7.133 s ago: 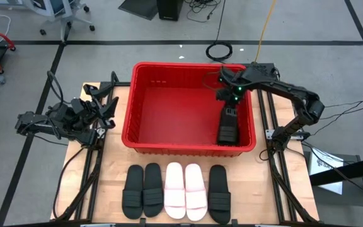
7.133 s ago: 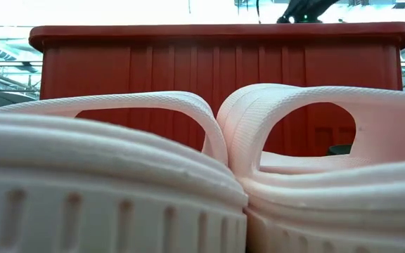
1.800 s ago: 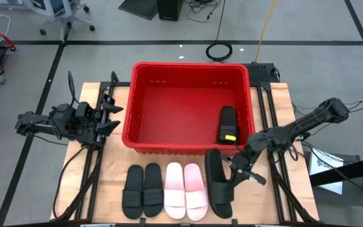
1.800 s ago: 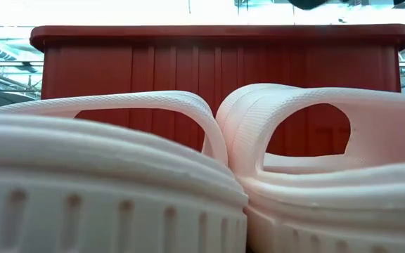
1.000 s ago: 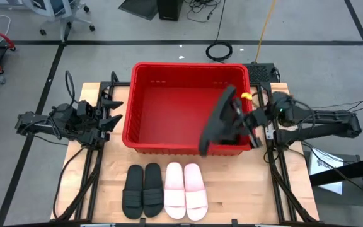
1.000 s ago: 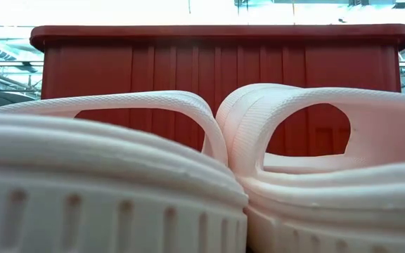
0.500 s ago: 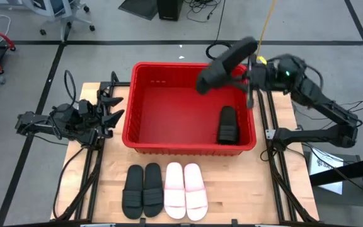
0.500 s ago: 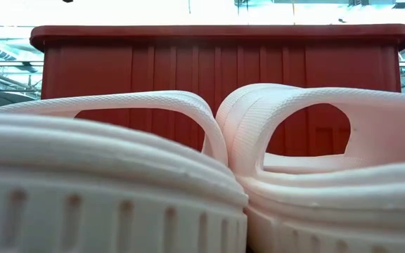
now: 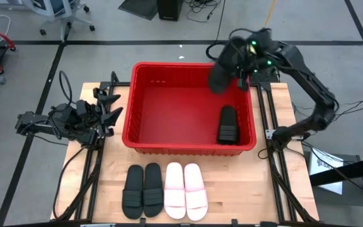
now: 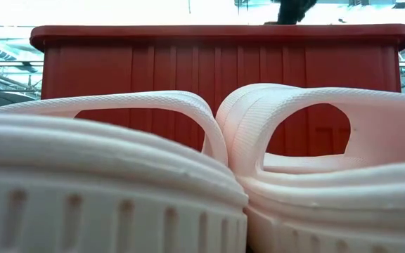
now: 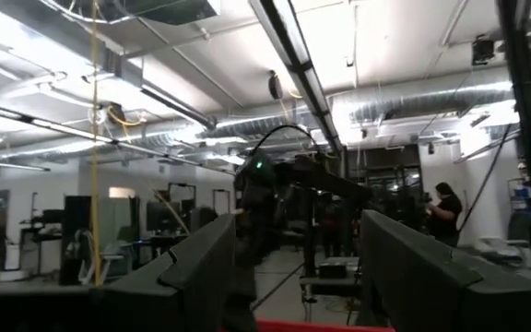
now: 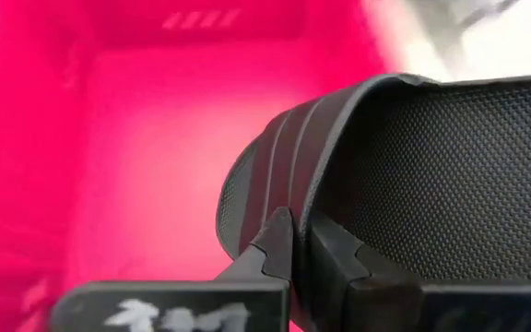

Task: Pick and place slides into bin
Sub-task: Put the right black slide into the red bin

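My right gripper (image 9: 238, 64) is shut on a black slide (image 9: 222, 64) and holds it in the air over the far right corner of the red bin (image 9: 145, 101). Another black slide (image 9: 227, 125) lies flat on the bin's floor at the right wall. Two black slides (image 9: 142, 190) and two white slides (image 9: 184, 190) lie side by side on the table before the bin. The white slides (image 10: 188, 176) fill the low view, with the bin (image 10: 153, 63) behind them. My left gripper (image 9: 112, 107) stands open left of the bin, with nothing between its fingers. My right gripper pinches the black slide's ribbed strap at its edge (image 12: 304, 207), one finger (image 12: 273, 247) on the strap's outer side and one (image 12: 337, 254) inside, between strap and footbed (image 12: 468, 175). The slide is lifted clear and hangs tilted above the bin.
The bin's thick rim (image 9: 188, 65) stands high around its open inside, most of whose floor is bare. The left arm's frame (image 9: 55, 123) lies left of the bin. Bare wooden table (image 9: 251, 189) shows at the near right.
My right gripper, still shut on the black slide, has swung it up from above the bin's near right wall toward the table's far edge. The slide has turned about in the air and now hangs over the bin's far right corner.
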Tool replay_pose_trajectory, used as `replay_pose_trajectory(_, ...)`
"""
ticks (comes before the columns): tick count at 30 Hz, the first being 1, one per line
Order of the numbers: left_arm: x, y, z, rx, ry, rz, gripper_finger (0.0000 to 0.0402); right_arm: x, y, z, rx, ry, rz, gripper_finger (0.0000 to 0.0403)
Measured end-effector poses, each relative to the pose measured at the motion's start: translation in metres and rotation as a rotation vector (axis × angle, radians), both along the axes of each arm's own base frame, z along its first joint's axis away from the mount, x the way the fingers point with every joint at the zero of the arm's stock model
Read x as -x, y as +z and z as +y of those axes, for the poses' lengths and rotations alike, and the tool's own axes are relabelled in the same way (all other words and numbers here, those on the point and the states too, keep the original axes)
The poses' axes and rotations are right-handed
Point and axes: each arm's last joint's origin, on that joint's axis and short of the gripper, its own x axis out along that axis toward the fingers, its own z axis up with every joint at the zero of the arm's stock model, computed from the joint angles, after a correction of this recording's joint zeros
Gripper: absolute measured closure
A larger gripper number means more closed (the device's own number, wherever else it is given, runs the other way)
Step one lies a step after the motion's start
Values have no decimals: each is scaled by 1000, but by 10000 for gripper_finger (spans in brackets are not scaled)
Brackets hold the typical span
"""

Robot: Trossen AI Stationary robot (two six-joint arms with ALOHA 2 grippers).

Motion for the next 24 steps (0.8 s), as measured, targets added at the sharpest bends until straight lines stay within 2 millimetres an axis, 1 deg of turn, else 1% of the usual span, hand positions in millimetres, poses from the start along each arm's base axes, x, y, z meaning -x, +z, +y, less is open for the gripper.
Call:
replay_pose_trajectory(5,0,0,1,17,50,6,160,-4,-35,-12,-254,66,171,399)
replay_pose_trajectory(9,0,0,1,14,53,7,160,-8,-57,-17,-344,70,247,400)
replay_pose_trajectory(13,0,0,1,15,52,7,160,-10,-82,-18,-457,135,266,400)
replay_pose_trajectory(15,0,0,1,13,53,8,160,-8,-94,-20,-478,163,262,400)
replay_pose_trajectory(20,0,0,1,12,54,8,160,1,-125,-25,-538,201,250,401)
replay_pose_trajectory(24,0,-1,1,6,57,13,160,10,-147,-26,-593,194,257,401)
